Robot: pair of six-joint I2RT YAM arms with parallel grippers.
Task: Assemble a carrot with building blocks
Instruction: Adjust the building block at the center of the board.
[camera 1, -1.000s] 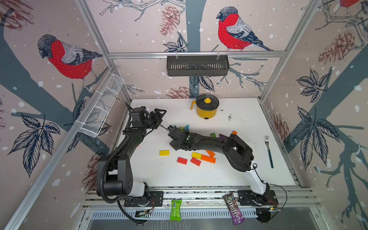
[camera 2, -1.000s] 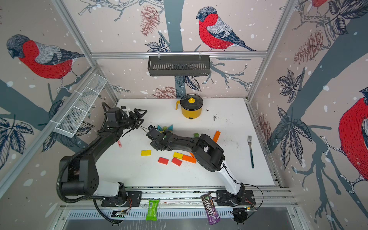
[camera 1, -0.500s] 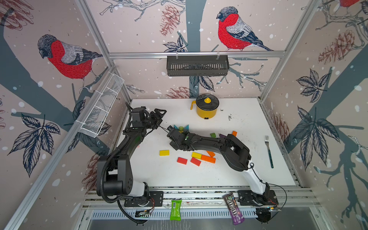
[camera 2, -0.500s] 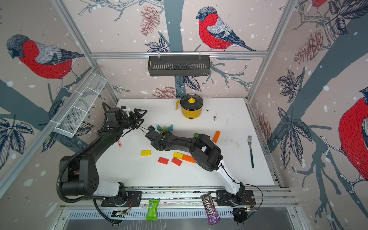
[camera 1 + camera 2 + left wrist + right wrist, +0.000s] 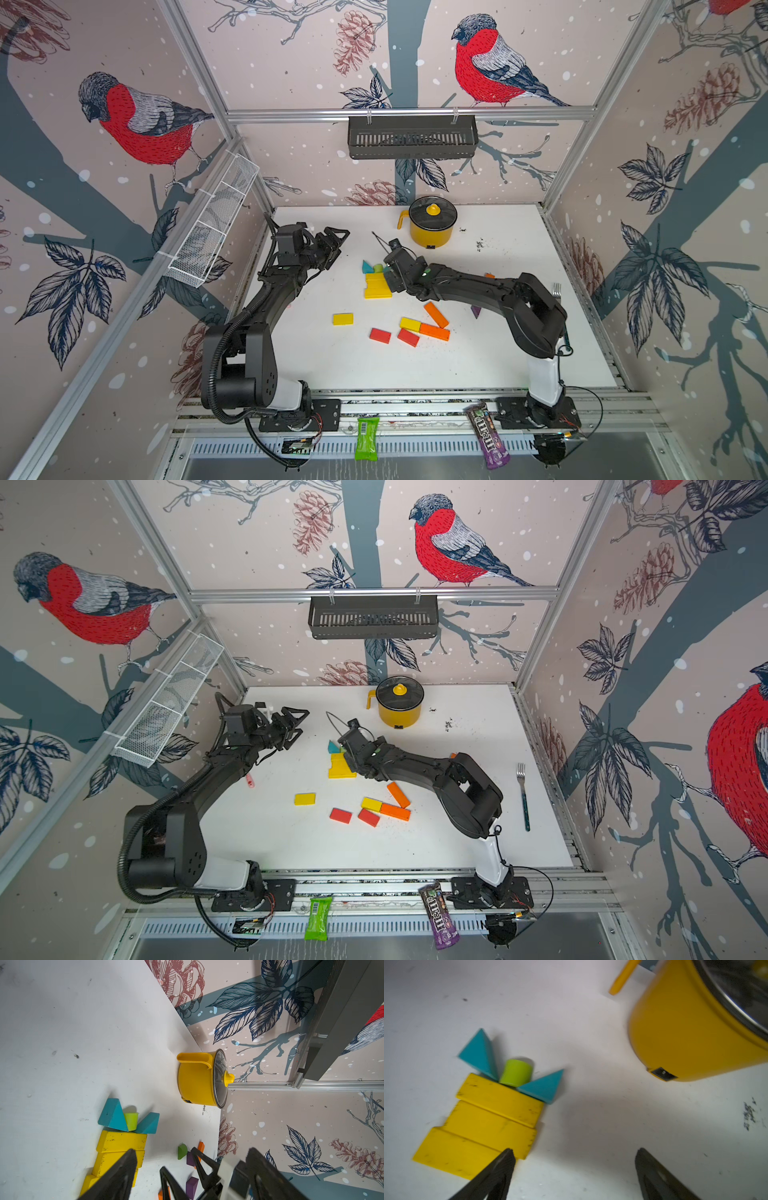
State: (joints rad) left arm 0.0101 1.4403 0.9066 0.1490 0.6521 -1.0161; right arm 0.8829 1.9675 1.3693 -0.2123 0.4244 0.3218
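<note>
Three yellow blocks (image 5: 492, 1118) lie flat, edge to edge in stepped rows on the table (image 5: 498, 353), forming the carrot's body. Two teal wedges (image 5: 478, 1053) and a lime stub (image 5: 516, 1072) fan from the top row as leaves. The right gripper (image 5: 574, 1151) hangs just beside the rows, jaws wide and empty, apparently to spare the build. The left gripper (image 5: 337, 249) sits near the wall, jaws parted, empty. Red slabs (image 5: 380, 335), orange slabs (image 5: 435, 314) and yellow slabs (image 5: 343, 318) lie loose nearer the front. All look smooth, painted and scuffed, likely wood.
</note>
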